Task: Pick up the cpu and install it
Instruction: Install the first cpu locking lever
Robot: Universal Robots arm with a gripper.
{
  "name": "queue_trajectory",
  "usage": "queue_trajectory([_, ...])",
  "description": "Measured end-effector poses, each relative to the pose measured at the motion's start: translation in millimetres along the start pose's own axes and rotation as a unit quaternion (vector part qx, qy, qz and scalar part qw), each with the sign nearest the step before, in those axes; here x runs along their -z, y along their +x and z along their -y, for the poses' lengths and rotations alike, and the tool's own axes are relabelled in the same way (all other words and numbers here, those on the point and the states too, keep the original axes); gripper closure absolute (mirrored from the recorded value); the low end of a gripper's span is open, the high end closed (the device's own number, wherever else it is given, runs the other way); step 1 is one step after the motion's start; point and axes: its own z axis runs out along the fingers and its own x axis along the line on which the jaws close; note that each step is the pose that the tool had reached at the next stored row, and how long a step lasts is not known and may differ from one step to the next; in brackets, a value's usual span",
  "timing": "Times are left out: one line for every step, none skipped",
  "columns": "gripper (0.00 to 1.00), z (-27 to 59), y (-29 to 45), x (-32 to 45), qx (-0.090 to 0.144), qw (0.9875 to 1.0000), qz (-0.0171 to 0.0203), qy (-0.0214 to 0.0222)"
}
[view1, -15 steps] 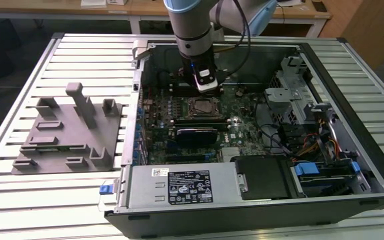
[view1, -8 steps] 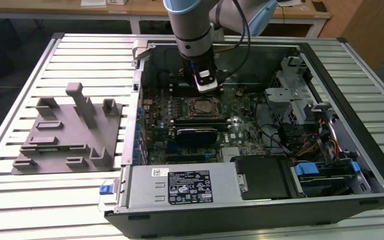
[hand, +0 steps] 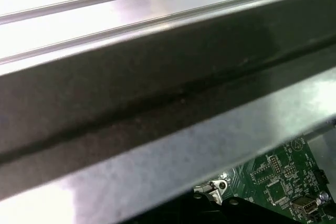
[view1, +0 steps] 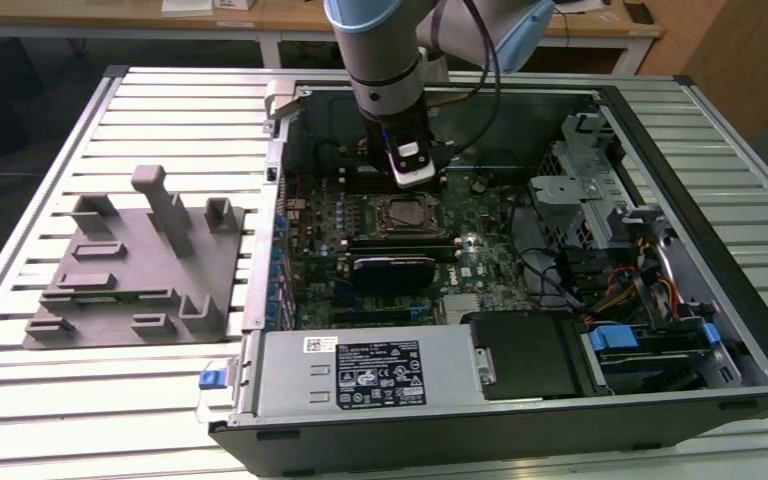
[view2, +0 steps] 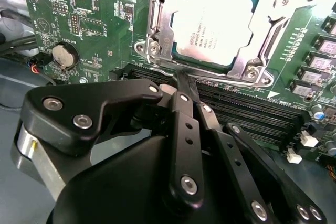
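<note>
Tool (view2: 181,85): black linked fingers drawn together to narrow tip, nothing held. Tip sits at socket (view2: 157,40) edge nearest tool, just above memory slots (view2: 247,114). Cpu (view2: 212,27) lies just beyond tip, seated flat in socket, pale matte metal top, thin dark rim. Judged: chip placed; you keep tip low and slow, clear of chip face. Socket frame bright stamped steel, screwed corners. Board (view2: 94,19) green, densely studded.

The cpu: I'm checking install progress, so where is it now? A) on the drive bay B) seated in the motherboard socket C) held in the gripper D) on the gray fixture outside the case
B: in the second wrist view the cpu lies flat inside the metal socket frame, beyond the gripper.
</note>
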Motion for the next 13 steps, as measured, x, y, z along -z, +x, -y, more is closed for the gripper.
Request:
queue_trajectory([0.89,0.3,0.3,-0.1,0.000,1.0000,0.0006,-0.0002])
queue_trajectory([0.89,0.5,0.6,-0.1,0.000,1.0000,0.0011,-0.0004])
queue_trajectory([0.89,0.8,0.9,-0.1,0.000,1.0000,0.0017,-0.0006])
queue_trajectory([0.89,1.1,1.3,-0.2,0.000,1.0000,0.0022,-0.0008])
queue_trajectory([0.89,1.3,1.6,-0.3,0.000,1.0000,0.0029,-0.0010])
queue_trajectory([0.89,1.6,2.0,-0.4,0.001,1.0000,0.0034,-0.0012])
queue_trajectory([0.89,1.9,2.4,-0.5,0.001,1.0000,0.0041,-0.0014])
queue_trajectory([0.89,2.2,2.8,-0.7,0.001,1.0000,0.0048,-0.0017])
queue_trajectory([0.89,2.5,3.1,-1.0,0.001,1.0000,0.0054,-0.0019])
queue_trajectory([0.89,2.7,3.3,-1.3,0.001,1.0000,0.0060,-0.0021])
queue_trajectory([0.89,2.9,3.5,-1.6,0.001,1.0000,0.0065,-0.0024])
queue_trajectory([0.89,3.0,3.6,-2.1,0.001,1.0000,0.0069,-0.0028])
queue_trajectory([0.89,3.2,3.8,-2.5,0.001,1.0000,0.0074,-0.0029])
